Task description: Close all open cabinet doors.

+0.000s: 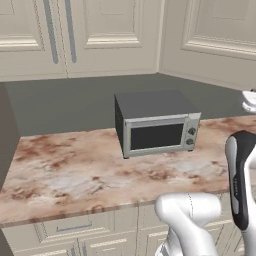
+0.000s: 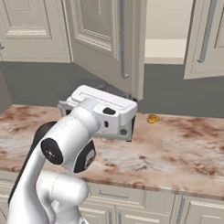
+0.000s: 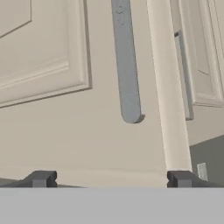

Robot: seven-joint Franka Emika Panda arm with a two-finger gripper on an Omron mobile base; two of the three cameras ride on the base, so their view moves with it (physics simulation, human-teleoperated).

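Two cabinet doors stand open above the counter (image 2: 179, 152): the left open door (image 2: 104, 36) swings out over the microwave (image 1: 157, 125), and the right open door (image 2: 207, 32) sits ajar on the far side of the bare shelf (image 2: 169, 48). The gripper (image 3: 109, 179) is pressed up near the left open door's face, just below the lower end of its bar handle (image 3: 127, 74), jaws spread wide with nothing held.

Risks, as a judgement: a push this close to the free edge could slide off it, so the tips slip past into the gap and the door stays open. Pushing too low or at an angle may skid the tips along the panel. A jaw could also catch the handle end. A hard swing may bounce the door back off the frame.

Around: the microwave sits directly under the door's sweep, near the arm's elbow (image 2: 64, 147), so a low arm path could bump it. A small orange item (image 2: 152, 118) lies on the counter beside it, well apart from the gripper. Closed doors (image 1: 65, 35) fill the left wall.
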